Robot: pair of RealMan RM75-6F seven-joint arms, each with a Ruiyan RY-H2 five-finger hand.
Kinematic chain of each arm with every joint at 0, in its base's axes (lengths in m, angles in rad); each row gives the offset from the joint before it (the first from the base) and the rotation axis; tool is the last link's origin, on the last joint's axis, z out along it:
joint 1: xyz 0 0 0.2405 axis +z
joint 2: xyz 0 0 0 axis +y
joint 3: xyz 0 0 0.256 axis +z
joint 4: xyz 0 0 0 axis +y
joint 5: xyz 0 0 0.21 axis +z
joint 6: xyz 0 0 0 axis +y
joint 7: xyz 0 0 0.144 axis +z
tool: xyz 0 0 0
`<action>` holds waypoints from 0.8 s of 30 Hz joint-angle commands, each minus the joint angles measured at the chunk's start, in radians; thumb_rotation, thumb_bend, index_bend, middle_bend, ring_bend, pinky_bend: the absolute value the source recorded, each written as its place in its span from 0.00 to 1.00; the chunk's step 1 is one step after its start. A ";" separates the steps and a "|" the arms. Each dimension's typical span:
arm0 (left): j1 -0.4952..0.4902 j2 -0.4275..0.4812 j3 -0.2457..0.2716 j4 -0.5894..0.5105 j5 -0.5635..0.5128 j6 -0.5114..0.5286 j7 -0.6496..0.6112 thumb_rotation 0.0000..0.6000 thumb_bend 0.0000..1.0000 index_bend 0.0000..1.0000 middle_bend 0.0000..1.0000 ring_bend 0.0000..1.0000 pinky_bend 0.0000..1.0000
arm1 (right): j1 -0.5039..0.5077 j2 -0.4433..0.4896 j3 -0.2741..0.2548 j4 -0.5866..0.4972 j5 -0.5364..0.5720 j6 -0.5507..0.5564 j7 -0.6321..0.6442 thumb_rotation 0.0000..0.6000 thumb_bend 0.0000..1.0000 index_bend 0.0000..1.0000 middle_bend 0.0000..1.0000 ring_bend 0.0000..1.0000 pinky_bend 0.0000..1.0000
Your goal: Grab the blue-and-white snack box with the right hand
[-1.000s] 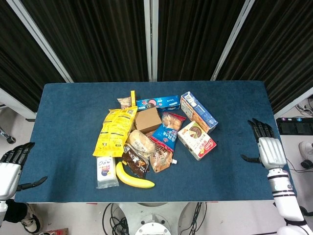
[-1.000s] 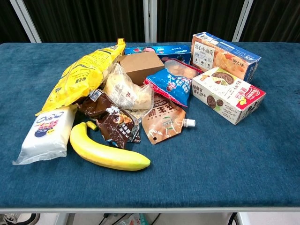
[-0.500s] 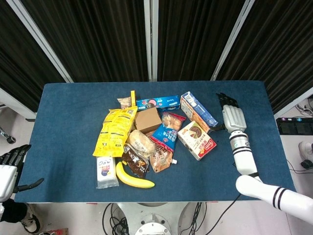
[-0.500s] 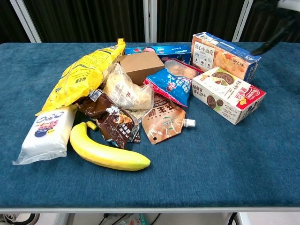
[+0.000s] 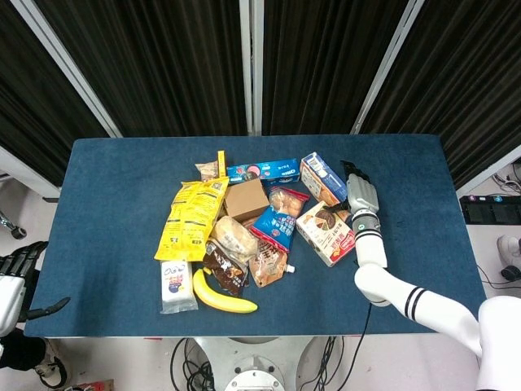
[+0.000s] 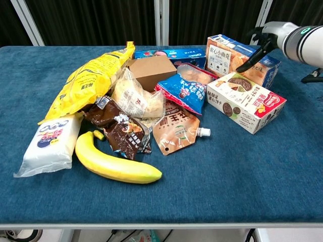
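The blue-and-white snack box (image 5: 324,179) lies at the back right of the pile; the chest view shows its printed face (image 6: 233,58). My right hand (image 5: 359,195) hovers at the box's right end with its fingers stretched out and holds nothing. In the chest view the right hand (image 6: 270,36) is at the top right, and a dark fingertip (image 6: 251,63) reaches across the box's end. I cannot tell whether it touches. My left hand (image 5: 15,274) hangs off the table's front left corner, fingers apart and empty.
A white-and-red box (image 5: 329,235) lies just in front of the target, a long blue biscuit box (image 5: 262,171) to its left. A brown carton (image 5: 246,199), a yellow bag (image 5: 190,217), a banana (image 6: 115,165) and several pouches crowd the table (image 5: 114,179) centre.
My right hand has swung in from the table's right edge to the right end of the blue-and-white box. The left hand has barely moved. The pile has not shifted.
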 commanded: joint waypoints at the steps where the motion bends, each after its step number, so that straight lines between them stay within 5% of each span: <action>1: 0.000 -0.002 0.002 0.011 0.023 0.019 -0.018 0.75 0.00 0.10 0.10 0.12 0.24 | 0.011 -0.023 0.000 0.035 0.014 -0.017 0.014 1.00 0.16 0.00 0.00 0.00 0.05; 6: -0.001 -0.003 0.001 0.018 0.008 0.007 -0.017 0.75 0.00 0.10 0.11 0.12 0.24 | 0.014 -0.043 -0.003 0.079 0.027 -0.031 0.027 1.00 0.27 0.01 0.13 0.14 0.29; 11: -0.001 -0.009 0.001 0.024 -0.002 -0.003 -0.018 0.75 0.00 0.10 0.11 0.12 0.24 | 0.018 -0.034 -0.018 0.089 0.070 -0.076 0.009 1.00 0.32 0.16 0.27 0.28 0.49; 15: 0.000 -0.007 -0.001 0.022 -0.002 0.001 -0.017 0.76 0.00 0.10 0.11 0.12 0.24 | 0.024 -0.028 -0.018 0.094 0.114 -0.093 0.003 1.00 0.34 0.24 0.32 0.34 0.56; 20: -0.001 -0.004 -0.001 0.019 -0.003 -0.001 -0.015 0.75 0.00 0.10 0.11 0.12 0.24 | 0.023 -0.032 -0.008 0.101 0.095 -0.054 0.029 1.00 0.46 0.46 0.47 0.49 0.70; 24: -0.002 -0.006 -0.002 0.020 -0.004 -0.002 -0.016 0.76 0.00 0.10 0.11 0.12 0.24 | 0.010 -0.013 0.003 0.077 0.052 -0.025 0.058 1.00 0.48 0.51 0.50 0.53 0.73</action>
